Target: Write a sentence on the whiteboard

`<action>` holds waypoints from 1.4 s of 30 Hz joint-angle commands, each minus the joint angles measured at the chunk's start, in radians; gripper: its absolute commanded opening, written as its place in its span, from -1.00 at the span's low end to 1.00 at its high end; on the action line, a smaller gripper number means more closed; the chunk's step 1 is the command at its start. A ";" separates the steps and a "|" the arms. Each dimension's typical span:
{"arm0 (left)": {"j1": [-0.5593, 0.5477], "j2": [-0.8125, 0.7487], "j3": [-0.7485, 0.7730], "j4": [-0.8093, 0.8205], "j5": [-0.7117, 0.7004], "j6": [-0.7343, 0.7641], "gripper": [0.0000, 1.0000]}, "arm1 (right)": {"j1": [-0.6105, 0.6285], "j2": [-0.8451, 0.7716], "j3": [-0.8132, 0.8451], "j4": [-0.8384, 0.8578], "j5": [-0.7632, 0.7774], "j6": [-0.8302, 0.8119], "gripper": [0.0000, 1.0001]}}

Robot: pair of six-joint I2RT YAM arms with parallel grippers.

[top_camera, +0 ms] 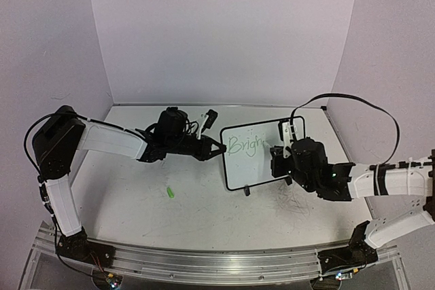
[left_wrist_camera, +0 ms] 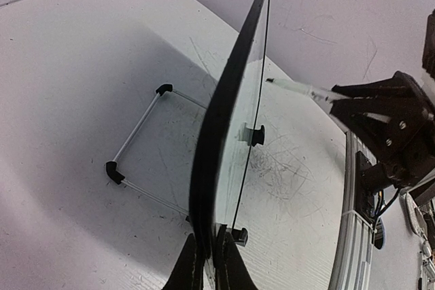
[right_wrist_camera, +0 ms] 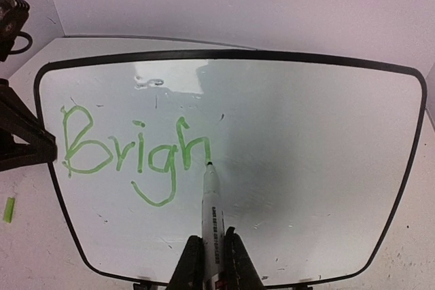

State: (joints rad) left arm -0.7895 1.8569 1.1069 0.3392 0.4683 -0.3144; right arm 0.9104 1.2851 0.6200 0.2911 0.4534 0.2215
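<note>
- The table [top_camera: 204, 222] is a white, scuffed surface. Grey scribble marks lie on it in front of the board.
- The whiteboard [top_camera: 255, 171] stands upright at centre-right of the table, between the two arms. It leans slightly back on a wire stand [left_wrist_camera: 136, 134] with black feet.
- The left gripper [top_camera: 221, 149] meets the board's left edge. In the left wrist view its jaws are pressed together on the black frame, with the edge of the board running up between them.
- The right gripper [top_camera: 280, 153] faces the writing side of the board, near its right half. Its jaws are clamped on a marker [right_wrist_camera: 212, 202], which juts forward from between them.
- The marker's tip is slightly off the board surface just below and right of the last written letter.
- The sentence [right_wrist_camera: 136, 147] so far reads "Brigh" in light green. It sits on the left half of the board, in one line.
- A small green cap [top_camera: 169, 192] lies on the table, left of the board and well apart from both grippers.
</note>
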 commanded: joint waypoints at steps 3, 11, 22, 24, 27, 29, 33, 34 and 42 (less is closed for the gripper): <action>-0.004 -0.033 0.030 -0.055 -0.039 0.041 -1.00 | -0.038 -0.101 0.026 0.031 -0.013 -0.052 -1.00; -0.004 -0.040 0.030 -0.058 -0.040 0.044 -1.00 | -0.074 -0.029 0.068 0.070 -0.051 -0.077 -1.00; -0.004 -0.042 0.031 -0.060 -0.040 0.047 -1.00 | -0.076 0.012 0.091 0.088 -0.051 -0.091 -1.00; -0.004 -0.042 0.031 -0.061 -0.041 0.047 -1.00 | -0.076 0.021 0.097 0.088 -0.045 -0.091 -1.00; -0.004 -0.042 0.032 -0.061 -0.040 0.048 -1.00 | -0.076 0.033 0.100 0.085 -0.028 -0.088 -1.00; -0.004 -0.040 0.032 -0.061 -0.040 0.048 -1.00 | -0.076 0.035 0.098 0.074 -0.025 -0.079 -1.00; -0.004 -0.041 0.033 -0.063 -0.039 0.047 -1.00 | -0.076 0.031 0.090 0.047 -0.032 -0.063 -1.00; -0.004 -0.041 0.033 -0.063 -0.039 0.047 -1.00 | -0.076 0.030 0.088 0.041 -0.035 -0.059 -1.00; -0.004 -0.040 0.035 -0.063 -0.038 0.047 -1.00 | -0.076 0.010 0.056 -0.004 -0.059 -0.016 -1.00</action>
State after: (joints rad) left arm -0.7921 1.8503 1.1069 0.3284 0.4606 -0.3107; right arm 0.8398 1.3073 0.6804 0.3262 0.4017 0.1717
